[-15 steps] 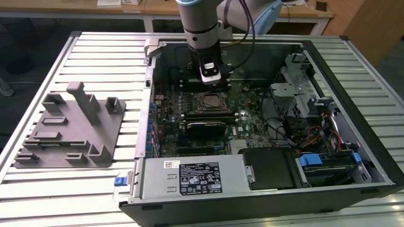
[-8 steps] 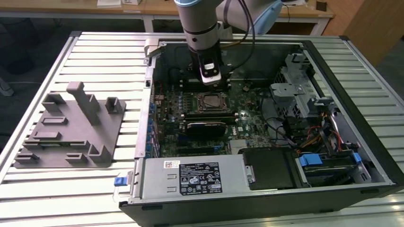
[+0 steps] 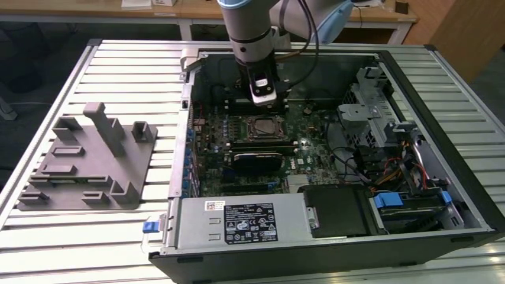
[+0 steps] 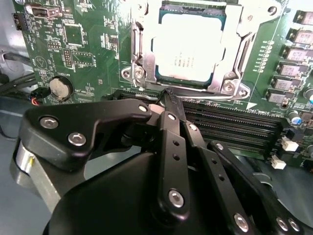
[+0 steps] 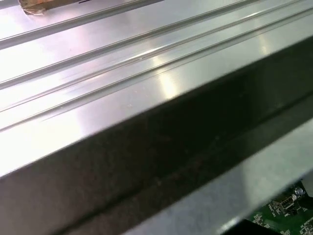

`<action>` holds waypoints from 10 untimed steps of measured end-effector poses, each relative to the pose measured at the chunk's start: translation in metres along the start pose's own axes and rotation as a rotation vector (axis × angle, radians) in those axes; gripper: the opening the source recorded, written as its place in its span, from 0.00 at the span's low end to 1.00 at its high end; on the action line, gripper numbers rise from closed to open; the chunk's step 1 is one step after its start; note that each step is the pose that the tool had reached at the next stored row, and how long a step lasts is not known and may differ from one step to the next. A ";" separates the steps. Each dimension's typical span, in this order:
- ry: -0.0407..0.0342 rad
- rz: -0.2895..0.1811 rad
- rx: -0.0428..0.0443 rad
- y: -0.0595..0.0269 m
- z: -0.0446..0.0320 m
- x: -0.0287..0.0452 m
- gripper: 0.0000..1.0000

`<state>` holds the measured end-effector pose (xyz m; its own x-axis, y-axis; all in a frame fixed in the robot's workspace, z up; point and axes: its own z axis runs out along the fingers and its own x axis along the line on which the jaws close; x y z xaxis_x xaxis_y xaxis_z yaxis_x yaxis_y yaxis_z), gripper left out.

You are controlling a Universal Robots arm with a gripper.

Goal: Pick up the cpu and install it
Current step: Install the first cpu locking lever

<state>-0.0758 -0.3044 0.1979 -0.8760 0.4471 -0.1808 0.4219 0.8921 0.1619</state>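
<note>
The cpu (image 4: 188, 51), a silver-grey square chip, lies flat in its metal-framed socket on the green motherboard (image 4: 88, 44); in the exterior view the cpu (image 3: 259, 127) is at the middle of the open computer case. My gripper (image 4: 166, 95) hangs just beside the socket's edge, over the black memory slots, its black fingers (image 4: 172, 147) brought together at the tips with nothing between them. In the exterior view my gripper (image 3: 264, 102) is inside the case, a little behind the socket and above the board.
A grey plastic fixture tray (image 3: 87, 160) lies on the slatted table at the exterior view's left. Inside the case are a black block (image 3: 256, 158) in front of the socket, the power supply (image 3: 236, 222), drive cages and cables (image 3: 379, 136). The case wall (image 5: 146, 147) runs close by.
</note>
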 end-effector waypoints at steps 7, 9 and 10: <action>-0.0042 0.000 -0.0020 0.0007 0.0010 0.0007 0.11; -0.0084 -0.001 -0.0039 0.0005 0.0020 0.0008 0.11; -0.0101 -0.001 -0.0045 0.0005 0.0024 0.0009 0.11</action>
<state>-0.0758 -0.3035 0.1955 -0.8739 0.4470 -0.1907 0.4201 0.8921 0.1661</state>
